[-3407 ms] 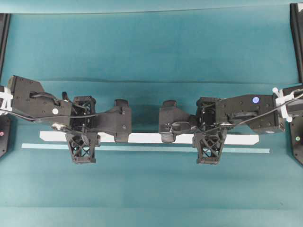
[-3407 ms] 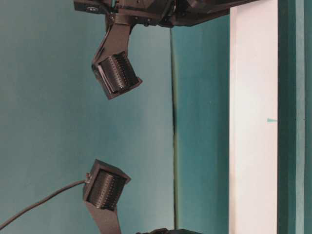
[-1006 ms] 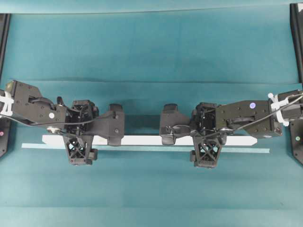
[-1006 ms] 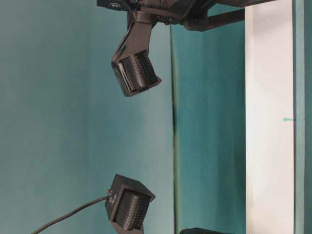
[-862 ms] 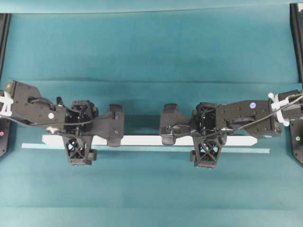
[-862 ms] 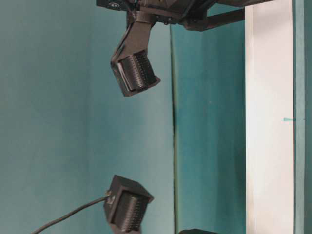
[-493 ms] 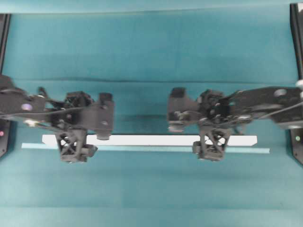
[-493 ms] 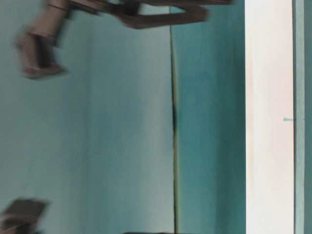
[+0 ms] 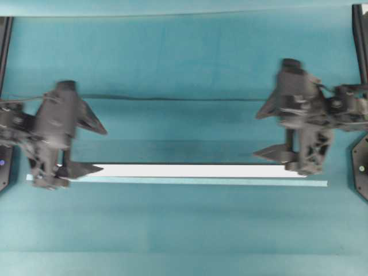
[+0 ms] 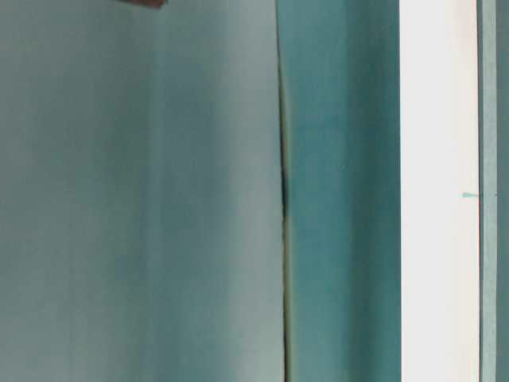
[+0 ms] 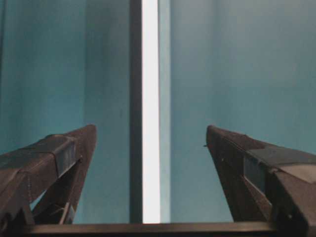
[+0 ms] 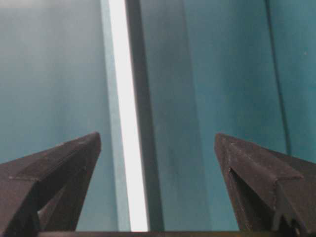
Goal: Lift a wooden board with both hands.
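Looking down from overhead, you see the wooden board (image 9: 190,171) lying flat on the teal-covered bench (image 9: 184,63), running left to right across the lower middle of the view. A thinner pale teal strip (image 9: 201,182) lies along its near edge, touching or just beside it, and reaches further out at both ends.

Your left pincer (image 9: 95,148) sits at the board's left end, blurred, with its 2 fingers spread wide; 1 fingertip (image 9: 86,169) overlaps the board's end in this view, the other points away above it. Your right pincer (image 9: 267,133) sits near the board's right end, also blurred and spread wide, with its lower fingertip (image 9: 270,153) just above the board.

From the left wrist view, both dark fingers (image 11: 54,163) stand far apart with the board (image 11: 150,108) running straight away between them, clear of both. The right wrist view shows the same: fingers (image 12: 261,182) wide apart, the board (image 12: 126,123) between them, nothing gripped.

The table-level view shows only the board (image 10: 439,191) as a white vertical band against teal, with the strip (image 10: 487,191) at its outer side.
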Motion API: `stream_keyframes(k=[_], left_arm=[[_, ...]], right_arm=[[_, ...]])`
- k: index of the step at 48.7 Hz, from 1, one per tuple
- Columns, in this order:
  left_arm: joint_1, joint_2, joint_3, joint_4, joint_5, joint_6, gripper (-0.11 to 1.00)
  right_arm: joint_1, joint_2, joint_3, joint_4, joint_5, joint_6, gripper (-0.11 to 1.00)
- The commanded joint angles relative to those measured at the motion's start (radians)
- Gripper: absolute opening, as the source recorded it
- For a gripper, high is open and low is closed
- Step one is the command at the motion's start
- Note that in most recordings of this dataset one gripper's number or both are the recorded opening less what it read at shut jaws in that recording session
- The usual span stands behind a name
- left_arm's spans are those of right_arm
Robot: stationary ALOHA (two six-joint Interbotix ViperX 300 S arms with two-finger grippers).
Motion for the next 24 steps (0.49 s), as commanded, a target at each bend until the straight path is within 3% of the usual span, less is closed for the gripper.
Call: stream_keyframes(k=[1,12,24], left_arm=[[-0.002,-0.049,0.0,0.0,-0.041,0.002,1.0],[-0.002,-0.156,0.037,-0.002,-0.158,0.0,1.0],[-0.002,-0.21,0.046,-0.002,-0.204,0.0,1.0]], right_arm=[[-0.002,-0.063,0.026,-0.003,-0.043,0.002,0.94],[-0.002,-0.232,0.084,-0.003,-0.11,0.003,0.94],[-0.002,-0.348,0.12,-0.003,-0.12,0.008,0.94]])
